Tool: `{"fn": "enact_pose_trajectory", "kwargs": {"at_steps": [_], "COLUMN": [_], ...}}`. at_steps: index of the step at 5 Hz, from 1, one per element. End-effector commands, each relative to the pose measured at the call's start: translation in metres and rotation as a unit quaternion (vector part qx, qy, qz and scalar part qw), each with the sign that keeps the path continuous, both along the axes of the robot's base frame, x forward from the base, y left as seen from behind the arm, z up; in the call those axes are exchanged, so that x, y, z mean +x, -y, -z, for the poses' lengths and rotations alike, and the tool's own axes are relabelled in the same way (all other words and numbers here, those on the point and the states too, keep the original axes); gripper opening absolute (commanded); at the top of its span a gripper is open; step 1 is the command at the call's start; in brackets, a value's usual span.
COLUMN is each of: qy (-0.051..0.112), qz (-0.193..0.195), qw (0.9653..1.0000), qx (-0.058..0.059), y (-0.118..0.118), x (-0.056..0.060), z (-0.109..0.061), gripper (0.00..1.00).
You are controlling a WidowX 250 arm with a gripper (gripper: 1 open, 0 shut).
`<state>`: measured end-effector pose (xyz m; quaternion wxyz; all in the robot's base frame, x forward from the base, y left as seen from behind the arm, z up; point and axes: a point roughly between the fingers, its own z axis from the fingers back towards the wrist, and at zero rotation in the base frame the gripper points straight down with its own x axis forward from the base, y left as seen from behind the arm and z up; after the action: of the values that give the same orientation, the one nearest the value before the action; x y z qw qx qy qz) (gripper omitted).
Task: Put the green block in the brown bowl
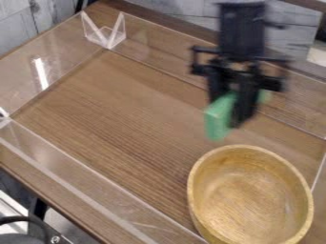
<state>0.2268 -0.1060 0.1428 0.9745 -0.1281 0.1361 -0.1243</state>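
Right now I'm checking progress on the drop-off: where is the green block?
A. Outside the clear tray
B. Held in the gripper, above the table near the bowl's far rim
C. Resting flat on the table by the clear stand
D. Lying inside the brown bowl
B. The gripper is closed on the green block, which hangs off the wood above the far rim of the brown bowl; the bowl is empty.

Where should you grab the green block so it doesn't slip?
Grip the green block around its middle, coming from above, squeezing its two long flat sides. It's a narrow bar hanging roughly level, and the end effector holds it that way now, above the brown bowl.
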Motion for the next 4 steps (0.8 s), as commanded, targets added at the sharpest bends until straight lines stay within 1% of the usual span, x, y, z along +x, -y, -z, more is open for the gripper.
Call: {"fn": "enact_pose_trajectory", "kwargs": {"at_steps": [1, 2, 3, 4], "qy": [0.032, 0.042, 0.055, 0.066], "qz": [0.036, 0.023, -0.017, -0.041], "qw": [0.9988, 0.9989, 0.9983, 0.9969], "qx": [-0.001, 0.006, 0.007, 0.009], "y": [0.045, 0.044, 0.029, 0.022], "x": [-0.039, -0.047, -0.046, -0.047], "z": [-0.007, 0.004, -0.006, -0.001], "gripper": [0.00, 0.00, 0.00, 0.00]}}
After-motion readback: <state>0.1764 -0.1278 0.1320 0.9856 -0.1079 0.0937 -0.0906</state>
